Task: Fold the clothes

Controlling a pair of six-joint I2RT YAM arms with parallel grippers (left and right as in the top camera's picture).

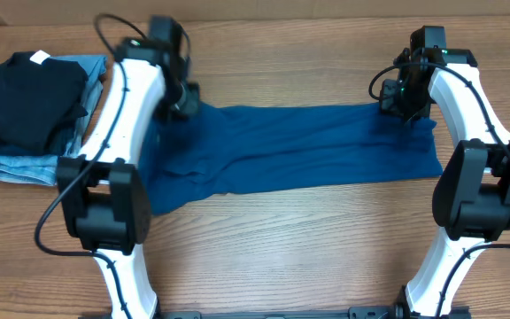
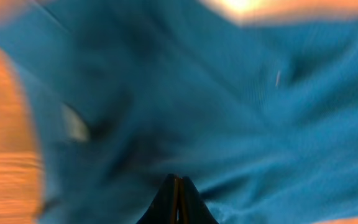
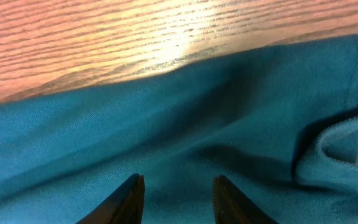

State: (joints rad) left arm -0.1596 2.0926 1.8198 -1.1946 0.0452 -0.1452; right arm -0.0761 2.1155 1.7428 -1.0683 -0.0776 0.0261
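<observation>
Far left: black folded garment (image 1: 25, 97) stacked on jeans (image 1: 11, 164), clear of the work and not part of this. The left gripper (image 1: 181, 99) sits over the left end of the shirt (image 1: 299, 146), on its far edge. In the wrist view the fingers are pressed flat together with cloth filling the frame under them. That view is blurred, so I can't tell whether a thin pinch of fabric is caught or the jaws are just closed above it. The shirt lies on the table (image 1: 282, 248) as one long band, with its long axis running left-right between the two arms. The left end is wider and bunched, sagging toward the near side; the right end is squarer. The right gripper (image 3: 179, 182) is over the far right corner. Its jaws are partly apart with nothing between them. Fabric lies directly below and ahead of the tips, the far hem runs across just beyond them, and a folded-over edge sits off to the right. Key relation: each arm is at its own end of the band, both on the far edge, with the bulk of the cloth toward the near side. My read is that the next fold runs across the long axis, and the right arm needs a fresh grip first.
</observation>
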